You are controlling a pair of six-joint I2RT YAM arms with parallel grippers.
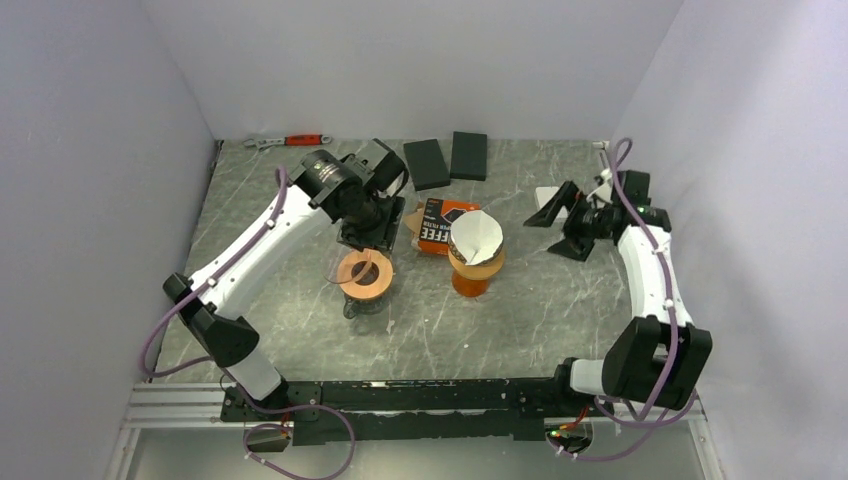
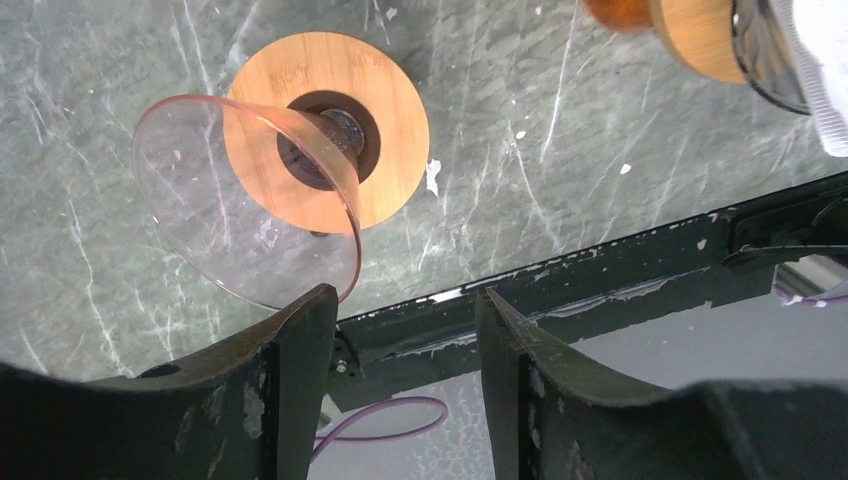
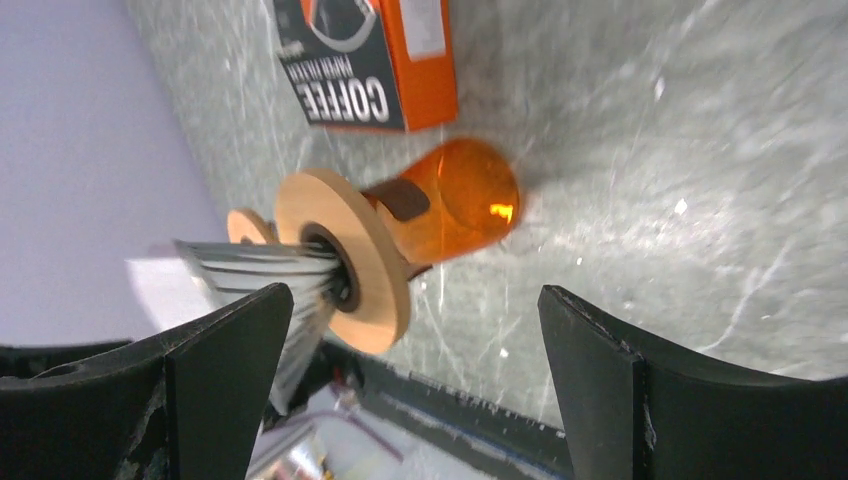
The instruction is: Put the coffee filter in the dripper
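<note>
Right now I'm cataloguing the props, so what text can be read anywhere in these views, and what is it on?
"COFFEE": white capitals on the dark panel of the orange box.
Smaller line next to it on the same box: looks like "PAPER FILTER", but it is blurred, so not certain.
Faint mark on the wooden collar in the left wrist view: too faint to read.
Nothing else is legible.

Bare desk (image 1: 520, 320) runs wide between the right tool (image 1: 560, 232) and the orange dripper (image 1: 474, 272), leaving that side unblocked. The coffee box (image 1: 437, 222) lies just behind that dripper and closes its far side. The left tool (image 1: 367, 240) hangs just behind the clear dripper (image 1: 364, 273) (a strip of bare desk separates the two drippers). Two dark blocks (image 1: 427, 163) sit well back, near the rear wall.
</note>
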